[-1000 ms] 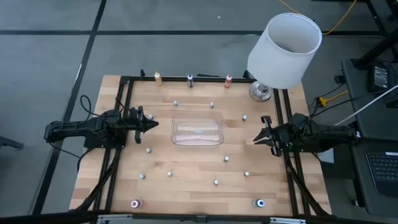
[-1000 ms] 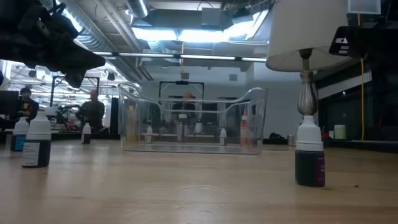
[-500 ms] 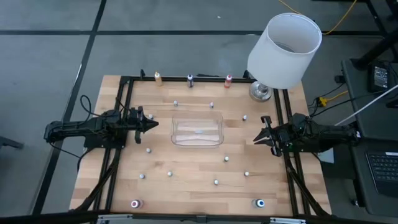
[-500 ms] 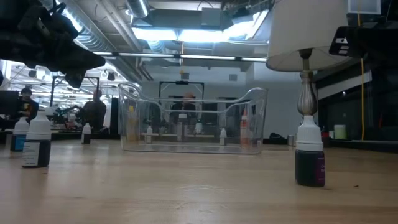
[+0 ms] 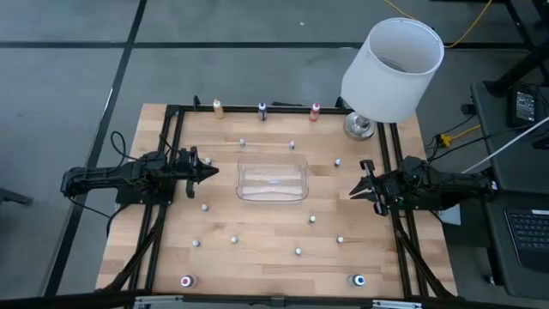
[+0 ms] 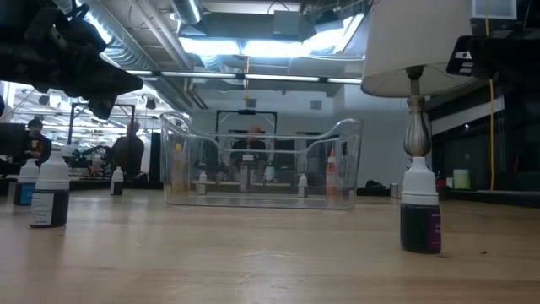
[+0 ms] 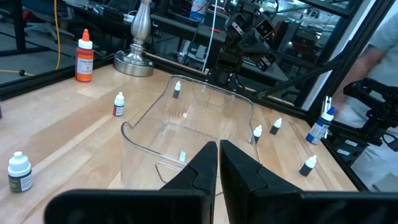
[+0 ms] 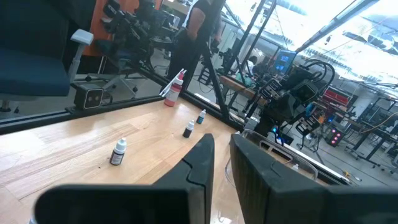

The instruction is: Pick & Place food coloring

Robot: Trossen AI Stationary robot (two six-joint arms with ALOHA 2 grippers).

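Five food coloring bottles stand upright on the wooden table. Yellow-orange (image 5: 218, 107), dark purple (image 5: 262, 110) and red (image 5: 316, 111) are along the far edge. Pink (image 5: 187, 281) and blue (image 5: 359, 280) are at the near edge. My left gripper (image 5: 210, 171) hangs level to the left of a clear plastic container (image 5: 272, 182); it is shut and empty, fingers together in its wrist view (image 7: 219, 144). My right gripper (image 5: 353, 192) hangs level to the right of the container. A narrow gap shows between its fingers (image 8: 222, 138), with nothing in it.
Several small pale-capped items lie scattered around the container, such as one (image 5: 204, 207) by the left arm. A white-shaded lamp (image 5: 393, 69) stands at the far right corner on a metal base (image 7: 135, 59). A black frame (image 5: 171, 129) borders the table. People show in the room behind.
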